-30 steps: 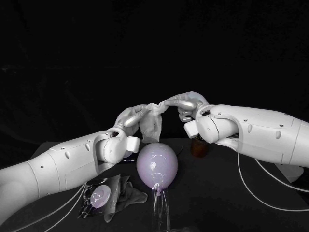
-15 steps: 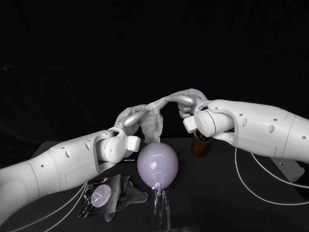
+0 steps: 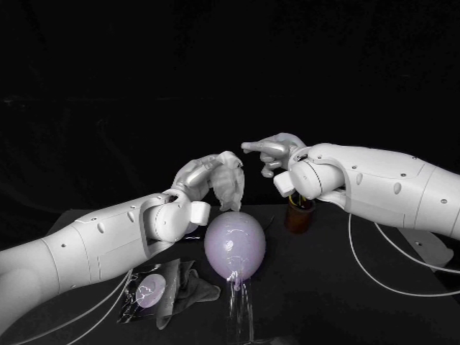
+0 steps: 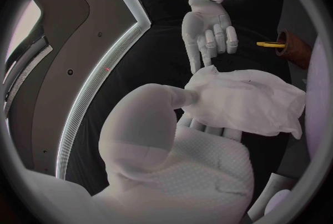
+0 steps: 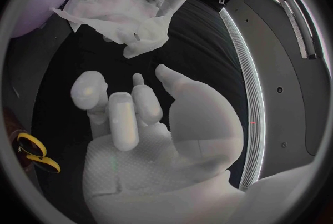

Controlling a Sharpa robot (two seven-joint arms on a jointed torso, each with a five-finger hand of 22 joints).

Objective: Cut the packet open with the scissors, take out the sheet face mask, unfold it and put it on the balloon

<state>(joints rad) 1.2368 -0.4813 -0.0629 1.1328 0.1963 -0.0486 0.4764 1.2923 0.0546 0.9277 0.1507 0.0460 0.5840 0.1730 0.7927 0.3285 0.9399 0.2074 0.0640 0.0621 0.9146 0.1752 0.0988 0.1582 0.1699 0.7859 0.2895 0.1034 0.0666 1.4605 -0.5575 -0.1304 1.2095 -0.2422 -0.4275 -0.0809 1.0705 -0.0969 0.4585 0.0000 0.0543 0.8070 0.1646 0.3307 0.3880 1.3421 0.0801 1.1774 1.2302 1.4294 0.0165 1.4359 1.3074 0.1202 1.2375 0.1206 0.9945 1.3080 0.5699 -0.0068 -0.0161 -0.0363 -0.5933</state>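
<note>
— Where's the mask point(image 3: 230, 188)?
— Bunched in the left hand point(image 3: 201, 172), pinched above the balloon point(image 3: 235, 246); the right hand point(image 3: 274, 152) hovers near, fingers mostly curled, empty.
— The danger?
— Gripped on one side only, it could land crumpled or slip.
</note>
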